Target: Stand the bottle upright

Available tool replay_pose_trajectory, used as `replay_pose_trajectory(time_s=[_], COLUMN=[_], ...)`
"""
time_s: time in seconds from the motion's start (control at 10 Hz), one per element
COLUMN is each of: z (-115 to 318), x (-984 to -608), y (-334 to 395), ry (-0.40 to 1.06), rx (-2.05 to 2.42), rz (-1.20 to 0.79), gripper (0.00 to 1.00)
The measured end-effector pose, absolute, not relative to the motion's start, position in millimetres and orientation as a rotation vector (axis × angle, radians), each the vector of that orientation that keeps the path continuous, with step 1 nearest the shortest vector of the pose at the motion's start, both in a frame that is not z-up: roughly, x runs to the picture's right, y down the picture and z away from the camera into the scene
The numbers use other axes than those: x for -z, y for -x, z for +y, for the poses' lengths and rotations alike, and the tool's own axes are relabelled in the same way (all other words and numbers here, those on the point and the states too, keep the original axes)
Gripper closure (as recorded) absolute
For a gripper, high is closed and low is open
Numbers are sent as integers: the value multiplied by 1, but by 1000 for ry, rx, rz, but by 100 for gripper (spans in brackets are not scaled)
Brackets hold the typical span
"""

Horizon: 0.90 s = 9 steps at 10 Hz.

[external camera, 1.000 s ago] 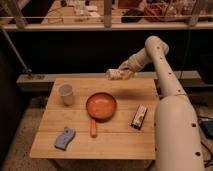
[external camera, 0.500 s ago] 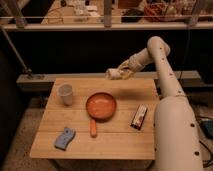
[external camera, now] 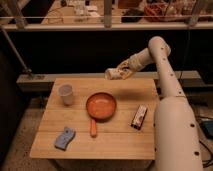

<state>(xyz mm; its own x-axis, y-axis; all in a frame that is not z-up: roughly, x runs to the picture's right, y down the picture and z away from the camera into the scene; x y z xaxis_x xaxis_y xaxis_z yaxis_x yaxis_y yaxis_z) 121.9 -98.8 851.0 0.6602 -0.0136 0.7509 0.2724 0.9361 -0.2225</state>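
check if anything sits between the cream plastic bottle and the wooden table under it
Nothing visible. The gripper holds the cream plastic bottle sideways over the wooden table's bare far edge; the round orange pan lies nearer the camera.

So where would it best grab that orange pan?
Likely by its handle, from above: it is narrow and sticks out toward the table's near edge. Right now the gripper holds the bottle in the air over the far edge.

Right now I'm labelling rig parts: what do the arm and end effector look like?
The arm is smooth, white, rounded tube segments with bulbous joints; no cables show, but small dark dots run along it. The end effector, above the table's far edge, looks tan and mottled.
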Motion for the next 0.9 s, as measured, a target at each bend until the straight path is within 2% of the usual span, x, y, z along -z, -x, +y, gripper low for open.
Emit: replay_pose_trajectory(time_s=[0.2,0.5,0.9], z=[-97,-86,-65], x=[-850,-846,-846], y=[-120,-120,-124], ry=[325,283,262], rx=[183,262,406], rz=[-844,-694,-662], gripper=[99,99,99])
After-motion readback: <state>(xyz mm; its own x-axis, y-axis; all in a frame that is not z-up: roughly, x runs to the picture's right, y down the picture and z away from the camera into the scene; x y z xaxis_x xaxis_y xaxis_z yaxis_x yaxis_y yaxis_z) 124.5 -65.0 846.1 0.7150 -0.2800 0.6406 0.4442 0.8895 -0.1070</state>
